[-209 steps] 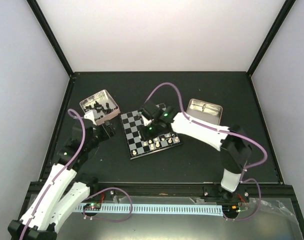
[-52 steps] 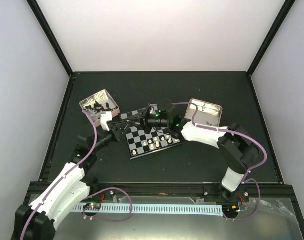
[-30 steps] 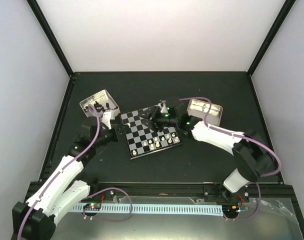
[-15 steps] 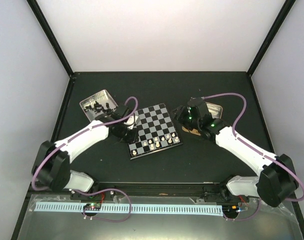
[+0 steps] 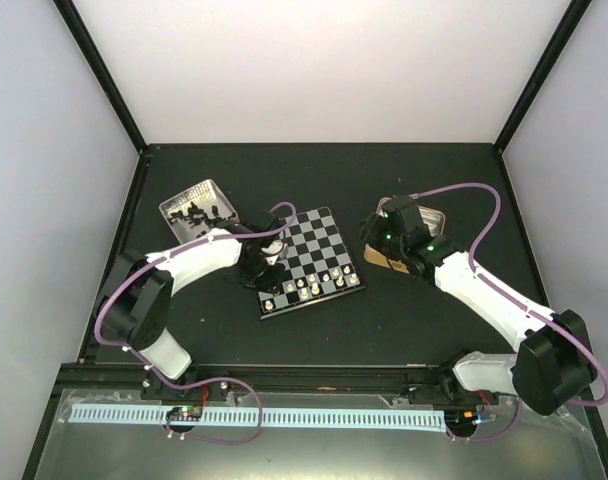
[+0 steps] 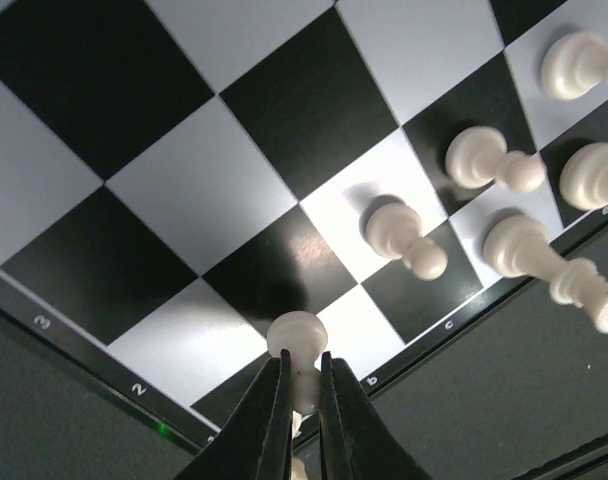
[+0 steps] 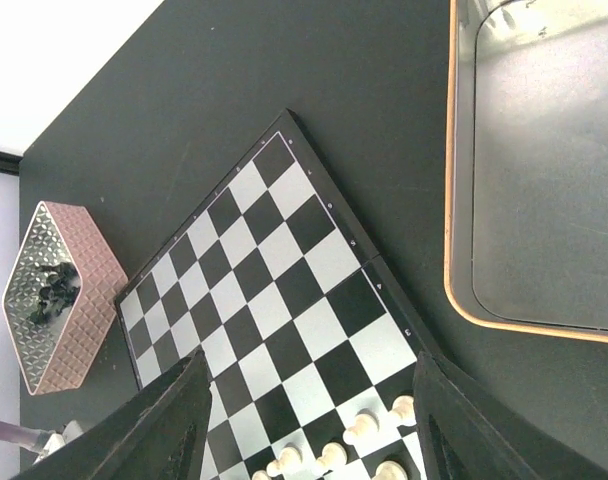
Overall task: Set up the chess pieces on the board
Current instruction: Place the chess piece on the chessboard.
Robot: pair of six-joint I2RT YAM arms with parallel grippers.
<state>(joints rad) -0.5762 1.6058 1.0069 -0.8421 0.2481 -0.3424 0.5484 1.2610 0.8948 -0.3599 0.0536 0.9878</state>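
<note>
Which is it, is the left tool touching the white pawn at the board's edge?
Touching: the left wrist view shows the left tool clamped shut on the white pawn, just below its head.

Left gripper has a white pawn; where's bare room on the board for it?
Bare: the far rows of the board, between pink tray and tin, and the squares by the rim's 2 and 3 marks beside the held pawn. Crowded: the near edge, lined with white pieces.
</note>
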